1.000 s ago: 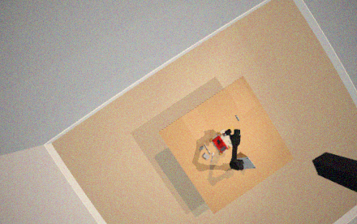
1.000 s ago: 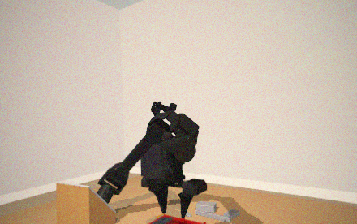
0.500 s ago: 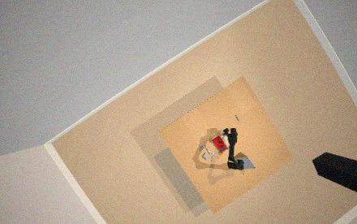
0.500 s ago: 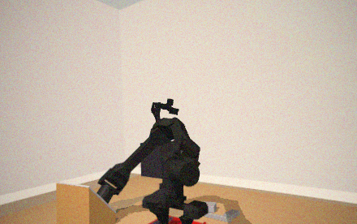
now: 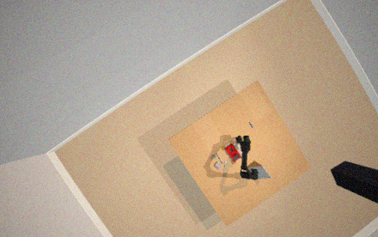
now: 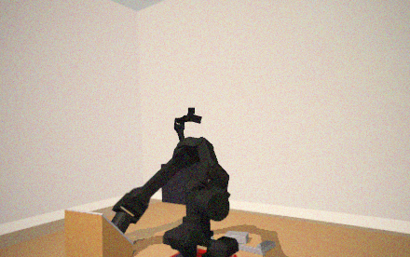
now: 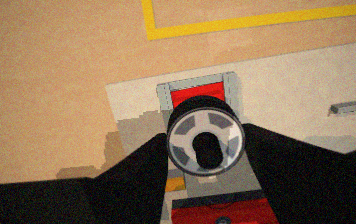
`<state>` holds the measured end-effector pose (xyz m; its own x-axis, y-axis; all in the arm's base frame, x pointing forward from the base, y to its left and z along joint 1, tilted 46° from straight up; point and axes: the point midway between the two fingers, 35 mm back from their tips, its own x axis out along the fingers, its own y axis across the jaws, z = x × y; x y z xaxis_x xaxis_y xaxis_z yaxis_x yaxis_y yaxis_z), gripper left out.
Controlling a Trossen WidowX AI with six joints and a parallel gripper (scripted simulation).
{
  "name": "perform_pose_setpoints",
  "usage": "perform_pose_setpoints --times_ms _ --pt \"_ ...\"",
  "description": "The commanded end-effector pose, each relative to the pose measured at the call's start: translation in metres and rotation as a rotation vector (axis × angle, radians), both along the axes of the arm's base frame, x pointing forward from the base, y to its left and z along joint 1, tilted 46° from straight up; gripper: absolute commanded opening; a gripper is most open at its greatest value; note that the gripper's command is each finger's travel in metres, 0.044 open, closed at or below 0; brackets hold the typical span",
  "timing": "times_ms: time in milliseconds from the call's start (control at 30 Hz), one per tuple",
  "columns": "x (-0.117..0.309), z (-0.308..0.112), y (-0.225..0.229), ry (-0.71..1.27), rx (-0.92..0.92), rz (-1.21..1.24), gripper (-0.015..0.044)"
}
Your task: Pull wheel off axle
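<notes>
The wheel (image 7: 205,112), a black tyre with a pale spoked hub, is in the middle of the wrist view. My gripper (image 7: 203,136) is shut on it, with one black finger against each side of the tyre. The upright axle cannot be made out apart from the dark hub opening, so I cannot tell whether the wheel is still around it. The marked area, a yellow outline (image 7: 215,27), lies beyond the wheel at the top of the wrist view. In the top and exterior views the arm hides the wheel and the fingertips.
Below the wheel are a pale sheet (image 7: 280,75), a grey frame (image 7: 192,84) and a red body (image 5: 234,152) (image 7: 200,210). A small grey part (image 7: 345,107) lies to the right. Other grey parts (image 5: 218,164) (image 6: 238,236) lie nearby. A wedge block (image 5: 262,172) (image 6: 84,233) stands at my arm's base.
</notes>
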<state>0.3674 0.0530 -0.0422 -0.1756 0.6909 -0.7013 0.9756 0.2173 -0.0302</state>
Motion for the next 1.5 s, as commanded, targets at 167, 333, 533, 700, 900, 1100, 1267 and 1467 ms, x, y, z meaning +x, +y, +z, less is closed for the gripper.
perform_pose_setpoints --times_ms 167,333,533,700,900,1100,1267,1467 --pt "0.0003 0.0007 -0.0006 -0.001 0.000 0.000 0.0037" --pt "0.0007 0.0018 -0.0017 0.000 0.000 0.000 0.0000" --pt "0.0011 0.0031 -0.0031 0.000 0.000 -0.001 0.0000" --pt "0.0015 0.0042 -0.0042 0.000 0.000 -0.001 0.0000" --pt "0.0019 0.0056 -0.0056 0.000 0.000 -0.002 0.0000" --pt "0.0022 0.0069 -0.0070 0.000 0.000 -0.002 0.0000" --pt "0.0026 0.0081 -0.0082 0.000 0.000 -0.003 0.0000" --pt "0.0029 0.0094 -0.0096 0.000 0.000 -0.003 0.0000"
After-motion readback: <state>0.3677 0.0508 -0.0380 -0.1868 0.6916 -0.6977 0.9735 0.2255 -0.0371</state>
